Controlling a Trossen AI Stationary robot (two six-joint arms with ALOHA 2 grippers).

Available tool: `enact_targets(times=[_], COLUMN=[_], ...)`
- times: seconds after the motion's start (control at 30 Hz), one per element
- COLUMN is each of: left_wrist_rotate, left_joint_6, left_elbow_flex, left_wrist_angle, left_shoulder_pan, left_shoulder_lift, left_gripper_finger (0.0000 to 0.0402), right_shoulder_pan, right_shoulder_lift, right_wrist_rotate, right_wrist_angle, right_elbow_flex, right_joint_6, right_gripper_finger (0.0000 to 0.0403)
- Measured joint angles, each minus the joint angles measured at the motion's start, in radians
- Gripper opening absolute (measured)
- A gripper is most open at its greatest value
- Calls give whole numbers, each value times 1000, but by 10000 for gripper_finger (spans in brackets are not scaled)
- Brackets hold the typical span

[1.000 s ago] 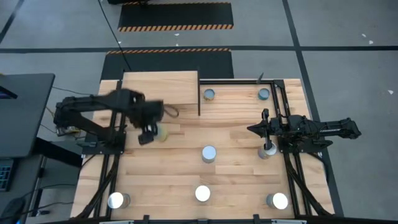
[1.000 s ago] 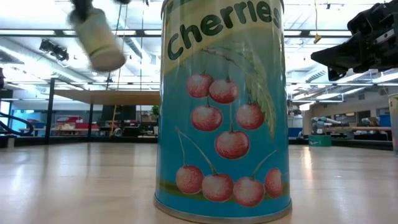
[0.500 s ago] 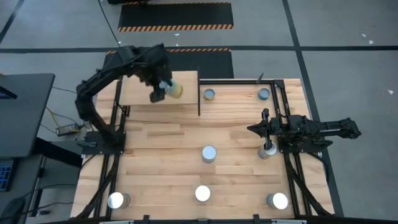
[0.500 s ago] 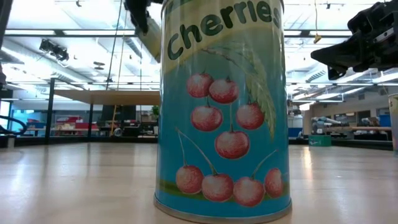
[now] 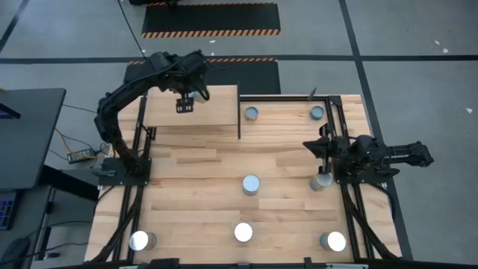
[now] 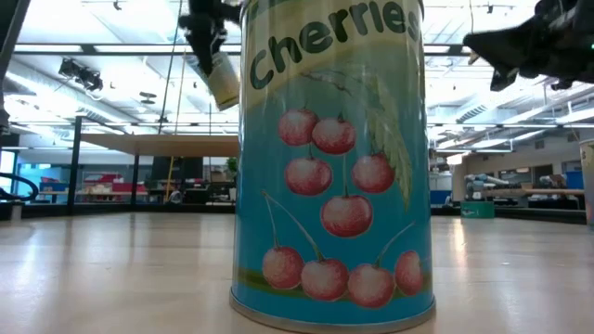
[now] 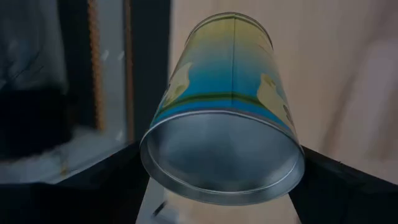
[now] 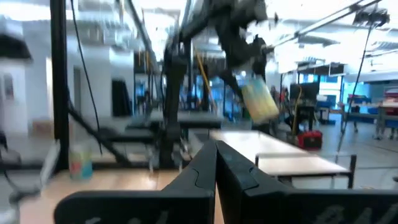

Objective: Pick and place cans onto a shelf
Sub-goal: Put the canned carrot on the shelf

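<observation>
My left gripper point(image 5: 185, 103) hangs over the shelf point(image 5: 216, 112), a light wooden board on black legs at the table's far left. It is shut on a can point(image 7: 227, 106) with a yellow, green and blue label and a silver end. The low view shows this can point(image 6: 223, 80) tilted, high in the air. Several more cans stand upright on the tabletop, among them one point(image 5: 251, 185) at the middle and one point(image 5: 251, 113) beside the shelf. My right gripper point(image 5: 317, 146) waits shut at the table's right, above another can point(image 5: 321, 180). My left gripper pinches the can's round side wall point(image 7: 155, 134) between its two fingers point(image 7: 121, 171), close to the silver end point(image 7: 224, 158) that faces the wrist. The fingers slant down from above. The can is tilted and lifted clear above the shelf.
A can with a cherries label point(image 6: 334, 158) stands right in front of the low camera and hides much of the table. More cans stand along the near edge point(image 5: 139, 240) point(image 5: 335, 240) and at the far right point(image 5: 317, 113). A thin black frame point(image 5: 328, 112) borders the far right.
My left gripper has carried the can from above the table's left middle toward the far edge and up, until it hangs over the shelf, turning as it went. Most of this move fell in the first half second. My right gripper has tipped its fingers upward.
</observation>
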Motion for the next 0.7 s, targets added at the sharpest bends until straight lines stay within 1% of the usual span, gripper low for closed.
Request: enact_targets(times=[0.1, 0.27, 0.47, 0.57, 0.63, 0.7], left_wrist_rotate=[-11, 1, -17, -33, -47, -50], left_joint_6=[12, 16, 17, 18, 20, 40], left_elbow_flex=[-49, -132, -158, -188, -217, -252], left_wrist_angle=[0, 0, -1, 1, 1, -2], left_shoulder_pan=[24, 34, 43, 62, 88, 121], left_shoulder_lift=[4, -5, -68, -107, -146, -183], left_gripper_finger=[322, 322, 322, 322, 322, 322], right_shoulder_pan=[0, 0, 0, -2, -9, -21], right_shoulder_lift=[0, 9, 57, 101, 137, 173], right_wrist_rotate=[-2, 38, 1, 38, 70, 80], right_wrist_angle=[56, 60, 134, 201, 226, 257], right_elbow_flex=[0, 0, 0, 0, 0, 0], right_joint_6=[21, -6, -100, -104, -107, -107], right_gripper_finger=[9, 10, 10, 10, 10, 10])
